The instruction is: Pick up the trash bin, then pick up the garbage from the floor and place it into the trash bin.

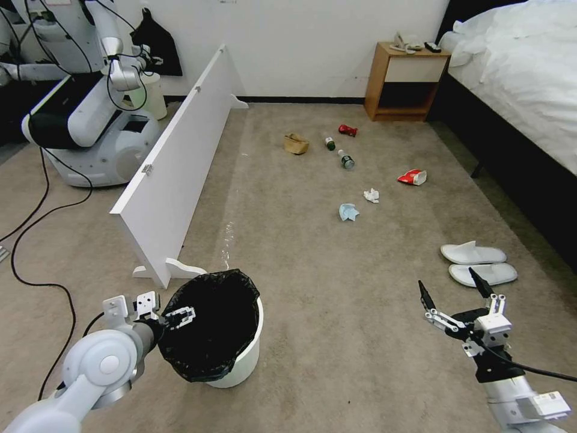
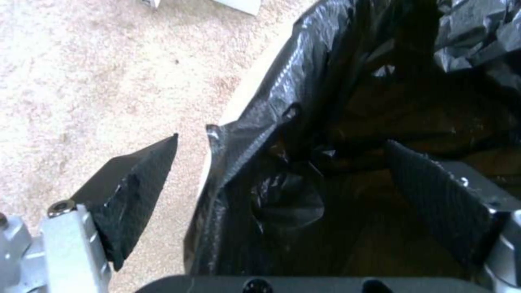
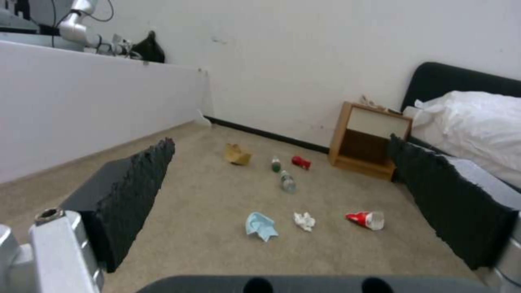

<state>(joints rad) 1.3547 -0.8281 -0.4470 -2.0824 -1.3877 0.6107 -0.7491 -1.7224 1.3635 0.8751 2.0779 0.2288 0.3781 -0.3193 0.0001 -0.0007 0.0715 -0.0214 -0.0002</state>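
One rim is all I am going for: my left hand (image 2: 276, 162) is straddling the near edge of the trash bin (image 1: 243, 355) on the carpet, fingers spread, one inside the slippery black liner (image 2: 304, 97), one outside. The bin is looking light but thin-walled, so I am judging the rim the firmest hold. My right hand (image 1: 457, 300) is hovering, released, near the slippers (image 1: 478, 263).

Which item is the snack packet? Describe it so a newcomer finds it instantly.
Start at the bed on the right, then look to the carpet beside it, ahead of the two white slippers. The snack packet is the litter nearest the bed: red and white, while the tissue next to it is plain white.
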